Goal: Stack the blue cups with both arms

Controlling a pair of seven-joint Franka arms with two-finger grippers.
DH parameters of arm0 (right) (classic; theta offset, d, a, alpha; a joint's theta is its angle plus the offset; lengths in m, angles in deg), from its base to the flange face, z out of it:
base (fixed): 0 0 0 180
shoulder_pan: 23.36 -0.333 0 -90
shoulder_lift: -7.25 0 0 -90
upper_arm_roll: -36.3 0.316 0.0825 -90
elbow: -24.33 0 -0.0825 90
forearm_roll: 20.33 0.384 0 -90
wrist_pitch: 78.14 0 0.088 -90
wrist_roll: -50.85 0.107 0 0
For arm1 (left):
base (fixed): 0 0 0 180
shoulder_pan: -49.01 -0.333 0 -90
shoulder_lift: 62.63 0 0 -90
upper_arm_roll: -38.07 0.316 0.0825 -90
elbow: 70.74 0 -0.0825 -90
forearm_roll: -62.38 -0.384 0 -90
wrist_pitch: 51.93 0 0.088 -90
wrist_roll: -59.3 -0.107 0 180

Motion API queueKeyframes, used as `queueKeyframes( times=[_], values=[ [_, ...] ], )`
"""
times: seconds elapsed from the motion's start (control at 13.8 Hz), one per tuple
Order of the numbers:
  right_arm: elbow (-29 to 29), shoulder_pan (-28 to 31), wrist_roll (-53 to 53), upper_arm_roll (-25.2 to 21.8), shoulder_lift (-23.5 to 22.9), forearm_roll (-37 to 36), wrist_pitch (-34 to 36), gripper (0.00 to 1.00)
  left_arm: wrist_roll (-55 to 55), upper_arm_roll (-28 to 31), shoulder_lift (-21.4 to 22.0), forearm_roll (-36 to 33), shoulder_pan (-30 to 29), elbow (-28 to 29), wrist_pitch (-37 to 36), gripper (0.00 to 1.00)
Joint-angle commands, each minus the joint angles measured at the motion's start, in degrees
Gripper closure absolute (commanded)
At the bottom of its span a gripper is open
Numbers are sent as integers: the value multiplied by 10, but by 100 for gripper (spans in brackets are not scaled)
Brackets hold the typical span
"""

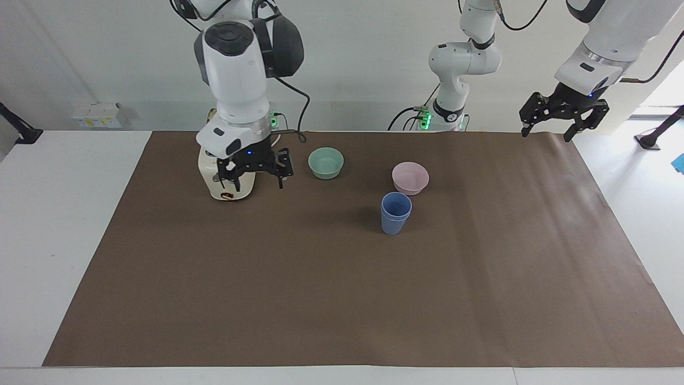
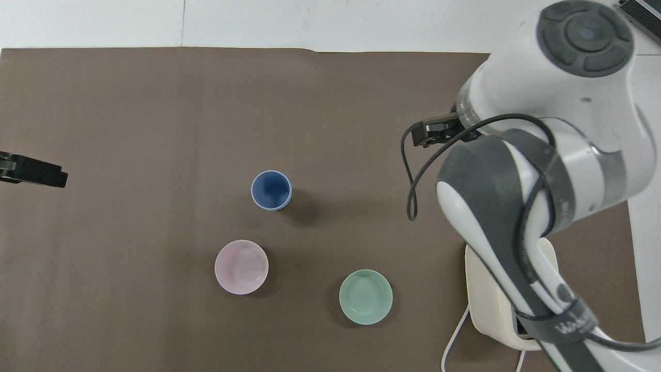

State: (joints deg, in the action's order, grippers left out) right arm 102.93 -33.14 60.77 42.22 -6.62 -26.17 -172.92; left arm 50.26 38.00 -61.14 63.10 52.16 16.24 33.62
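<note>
The two blue cups [image 1: 396,214] stand nested one inside the other on the brown mat, a little farther from the robots than the pink bowl; they also show in the overhead view [image 2: 271,190]. My right gripper [image 1: 259,186] is open and empty, raised in front of the toaster, well away from the cups toward the right arm's end. In the overhead view it is mostly hidden under its own arm. My left gripper [image 1: 546,136] is open and empty, held high over the mat's edge at the left arm's end, where it waits; its tip shows in the overhead view [image 2: 32,172].
A cream toaster [image 1: 207,171] stands at the right arm's end, partly covered by the right gripper. A green bowl [image 1: 326,162] and a pink bowl [image 1: 410,177] sit on the brown mat [image 1: 342,299] nearer to the robots than the cups.
</note>
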Motion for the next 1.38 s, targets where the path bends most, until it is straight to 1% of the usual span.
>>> queueKeyframes(
  times=[0.0, 0.29, 0.58, 0.73, 0.8, 1.02, 1.31],
  values=[
    [10, 24, -17, 8, 34, -2, 28, 0, -10, -5, 6, -7, -9, 3, -7, 0],
    [20, 68, -36, 8, 67, 1, 64, 0, -10, -5, 6, -7, -9, 3, -8, 0],
    [29, 107, -34, 8, 74, 7, 78, 0, -10, -5, 6, -7, -9, 3, -7, 0],
    [32, 131, -28, 8, 75, 54, 78, 0, -10, -5, 6, -7, -9, 3, -6, 0],
    [33, 142, -35, 8, 76, 61, 79, 0, -9, -5, 6, -7, -9, 3, -6, 0],
    [45, 145, -34, 7, 87, 61, 80, 0, -9, -5, 6, -7, -9, 3, -8, 0],
    [46, 148, -39, 6, 87, 50, 73, 0, -9, -5, 6, -7, -9, 3, -11, 0]
  ],
)
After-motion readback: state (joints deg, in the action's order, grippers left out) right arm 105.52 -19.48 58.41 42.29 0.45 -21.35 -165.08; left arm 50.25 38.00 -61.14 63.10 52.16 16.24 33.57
